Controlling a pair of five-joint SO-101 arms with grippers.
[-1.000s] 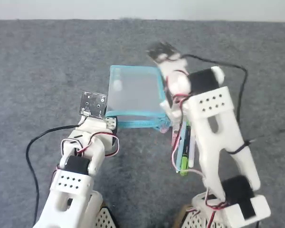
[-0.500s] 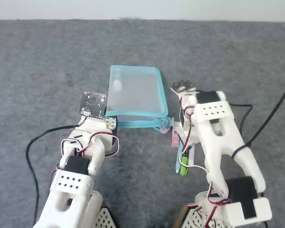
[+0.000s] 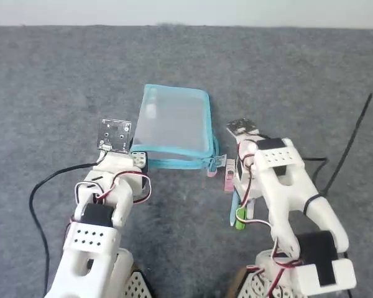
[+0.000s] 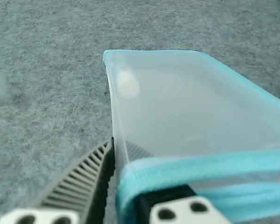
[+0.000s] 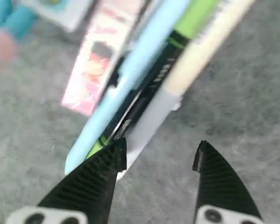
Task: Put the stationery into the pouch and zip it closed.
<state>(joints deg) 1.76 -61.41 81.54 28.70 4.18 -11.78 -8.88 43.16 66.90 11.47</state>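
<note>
- Our left pincer (image 3: 138,162) stays clamped on the lower-left corner of the pouch (image 3: 174,121), at mid-frame, and has edged slightly left.
- The pouch lies on the bench (image 3: 62,74), zip edge held up toward the arms, with no stationery inside.
- Our right pincer (image 5: 161,147) has drawn back from the pouch's right edge. It now hangs with jaws spread over the stationery (image 3: 239,211), right of centre.
- We judge that loading has not begun and a first pen grasp comes next.

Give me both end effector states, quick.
Left end effector: closed on the pouch at its zipper edge.
Right end effector: open, holding nothing, over the pens.
</note>
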